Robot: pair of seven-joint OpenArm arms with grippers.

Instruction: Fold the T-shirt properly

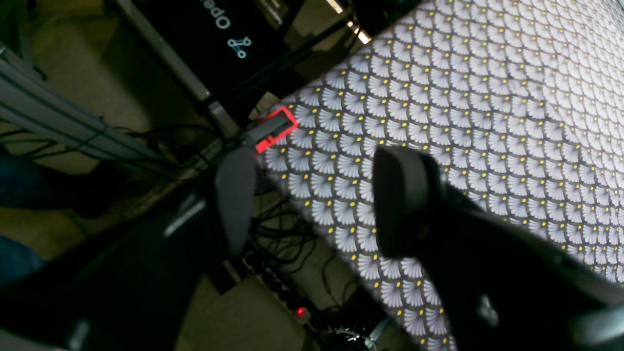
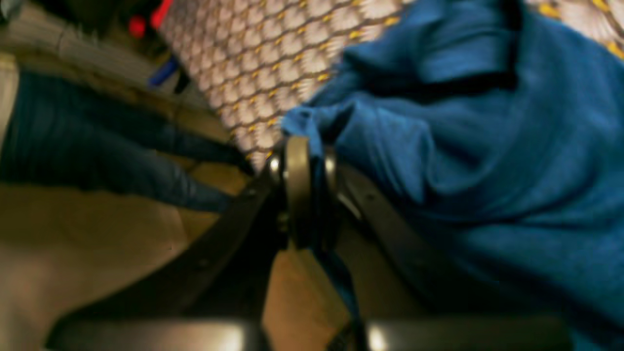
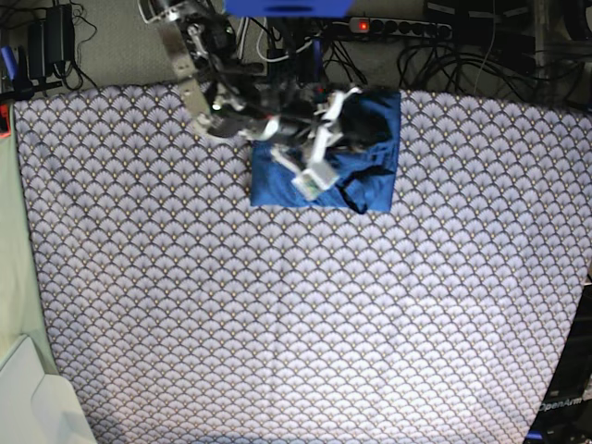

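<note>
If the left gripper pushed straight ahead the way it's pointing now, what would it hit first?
Probably the near edge of the tablecloth. The left gripper is open and empty, aimed at that edge, with floor cables below. Depth is unclear, so it might slip past the edge instead.

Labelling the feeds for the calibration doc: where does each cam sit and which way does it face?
Left wrist: rides the left arm, looks down past the open left claw at the tablecloth edge and floor cables.
Right wrist: rides the right arm, close on the right claw shut on the T-shirt.
Base: overhead, facing down; shows the right arm over the shirt.
Shared: right wrist and base both show the shirt; all show the tablecloth.
</note>
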